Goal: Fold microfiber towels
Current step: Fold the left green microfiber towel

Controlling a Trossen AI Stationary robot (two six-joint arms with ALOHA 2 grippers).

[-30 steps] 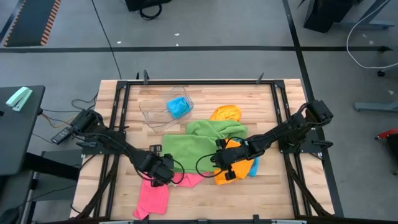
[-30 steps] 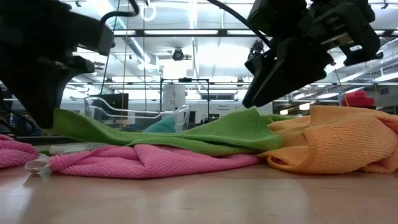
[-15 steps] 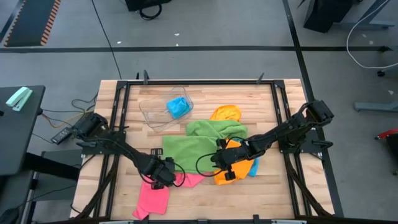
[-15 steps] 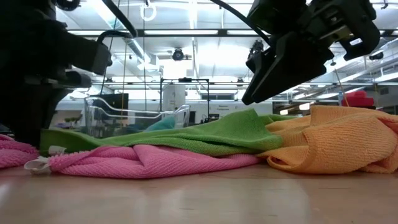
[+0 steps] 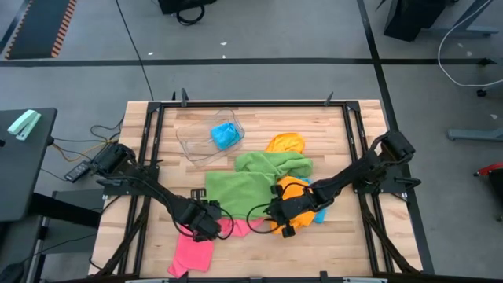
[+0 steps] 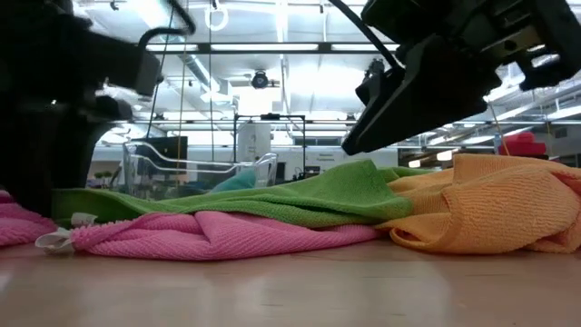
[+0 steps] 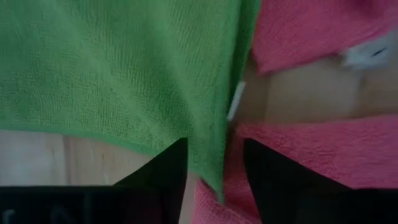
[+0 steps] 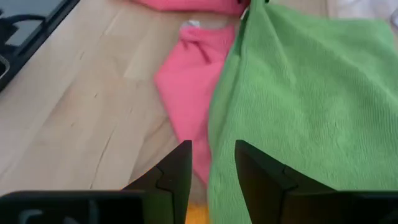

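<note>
- Left gripper (image 5: 206, 224) sits low at the near-left corner of the flat green microfiber towel (image 5: 240, 187). In the left wrist view its two dark fingers (image 7: 163, 169) stand parted, with the green corner hanging down in the gap between them; can't tell whether the cloth is pinched or just lying there.
- Just under and beside the left gripper lies the bright pink microfiber towel (image 5: 193, 250), crumpled. One part runs toward the table's near edge and another bunches under the green edge, white tag (image 6: 56, 240) showing at its end in the low view.
- Bare wooden tabletop (image 7: 292, 96) shows between the pink folds ahead of the left fingers.
- Right gripper (image 5: 281, 217) hovers at the near-right edge of the same green towel, just above the cloth. Its fingers are a little apart, and the right wrist view shows the green edge and a pink fold in the gap, nothing clamped.
- Crumpled orange microfiber towel (image 5: 297, 206) lies directly under and beside the right gripper, touching the green towel.
- A second orange cloth (image 5: 284, 143) sits farther back, past the green towel from the right gripper.
- Sky blue microfiber cloth (image 5: 225, 135) sits inside the clear plastic tub (image 5: 191, 141), well away from both grippers at the back.
</note>
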